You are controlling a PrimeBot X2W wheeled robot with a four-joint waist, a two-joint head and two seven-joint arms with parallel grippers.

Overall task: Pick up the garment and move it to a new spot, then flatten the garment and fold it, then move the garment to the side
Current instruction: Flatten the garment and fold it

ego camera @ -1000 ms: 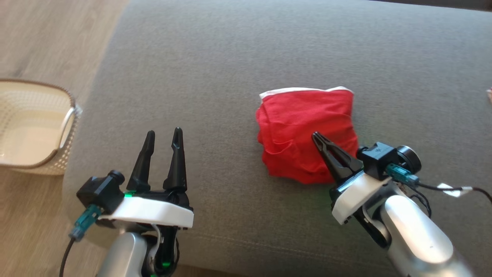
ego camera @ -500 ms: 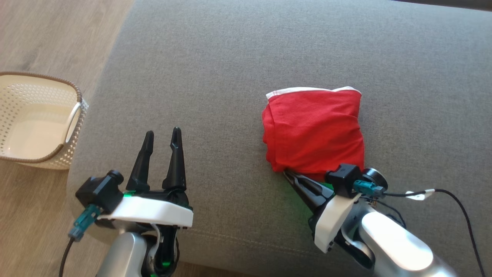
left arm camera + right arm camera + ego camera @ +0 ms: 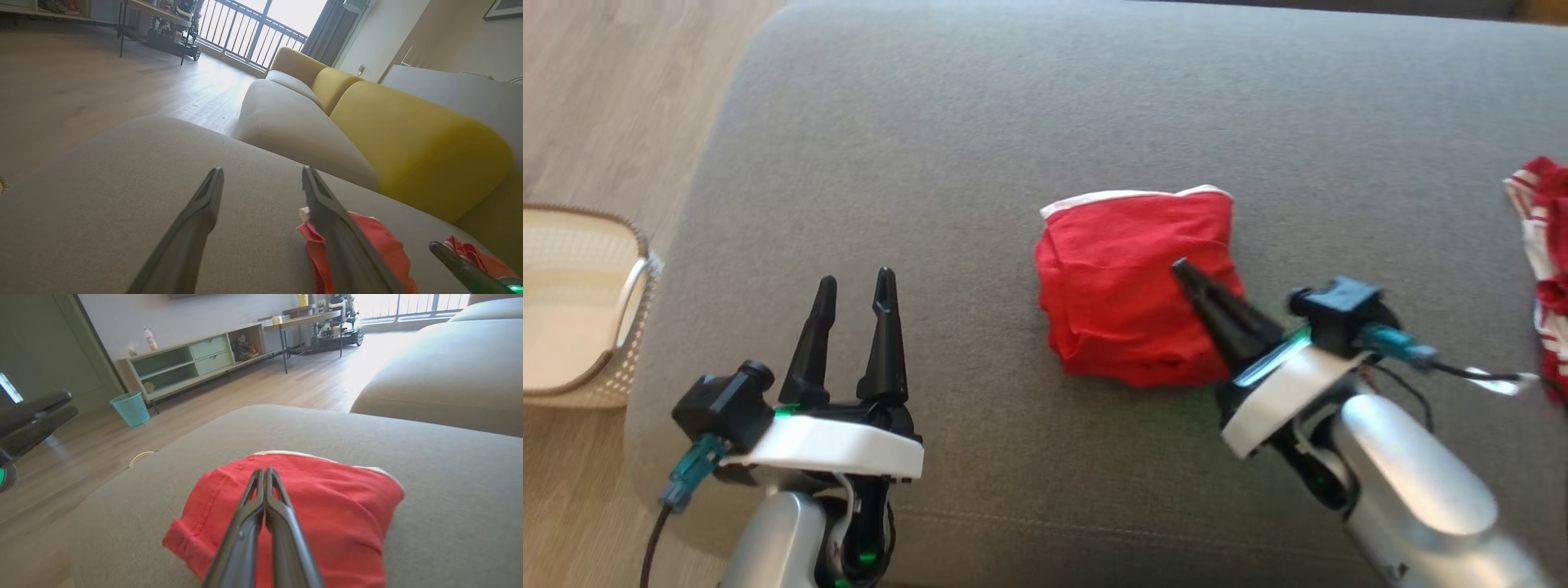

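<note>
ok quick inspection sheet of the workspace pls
surface: grey fabric cushion
job's things: red garment folded, lying flat on the cushion
clutter: striped red-and-white cloth at the cushion's right edge
grippers: left gripper open, apart from the garment; right gripper shut, tips over the garment
cables: black tagged cable at the right wrist, teal-plug cable at the left
surroundings: cream basket on wood floor, yellow sofa, teal bin

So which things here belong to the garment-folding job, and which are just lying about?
Job: red garment, folded, on the grey cushion; right gripper, jaws shut, tip over the garment; left gripper, jaws open, apart from it.
Lying about: white basket on the floor; striped red-and-white cloth at the cushion's right edge; teal bin.
</note>
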